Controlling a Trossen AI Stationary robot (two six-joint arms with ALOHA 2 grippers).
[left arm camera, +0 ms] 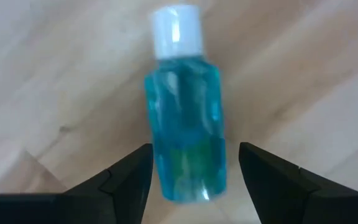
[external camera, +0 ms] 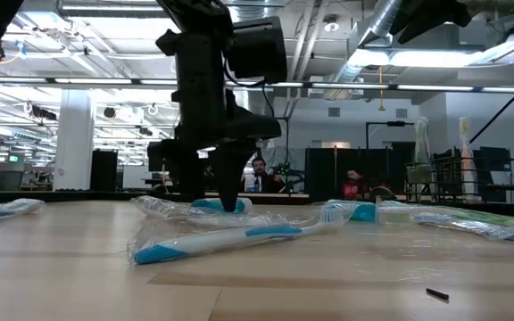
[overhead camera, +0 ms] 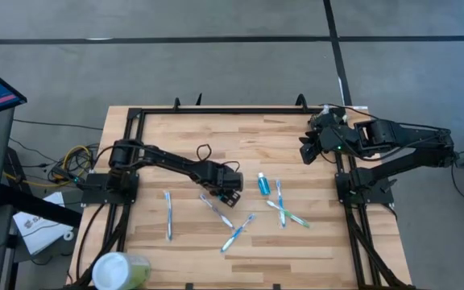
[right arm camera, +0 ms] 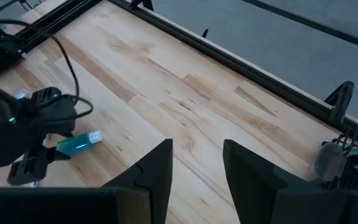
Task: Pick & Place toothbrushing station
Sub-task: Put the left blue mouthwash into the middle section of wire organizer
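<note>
A small blue bottle [left arm camera: 184,134] with a white cap [left arm camera: 176,29] lies on its side on the wooden table [overhead camera: 216,137], also seen in the high view [overhead camera: 263,184]. My left gripper [left arm camera: 194,152] points steeply down at mid-table [overhead camera: 232,192], open. Its fingers stand on either side of the bottle's bottom end, and a gap shows beside one finger. My right gripper [right arm camera: 197,149] hangs raised at the table's far right [overhead camera: 306,153], partly shut and empty. A wire rack holding toothbrushes stands at the table's far right.
Several wrapped toothbrushes lie around the bottle, such as one at the left [overhead camera: 168,213], one in the middle [overhead camera: 238,232] and one at the right [overhead camera: 288,215]. A pale-green cup with a white lid [overhead camera: 119,270] stands at the near left corner. A black rail [overhead camera: 232,111] frames the table.
</note>
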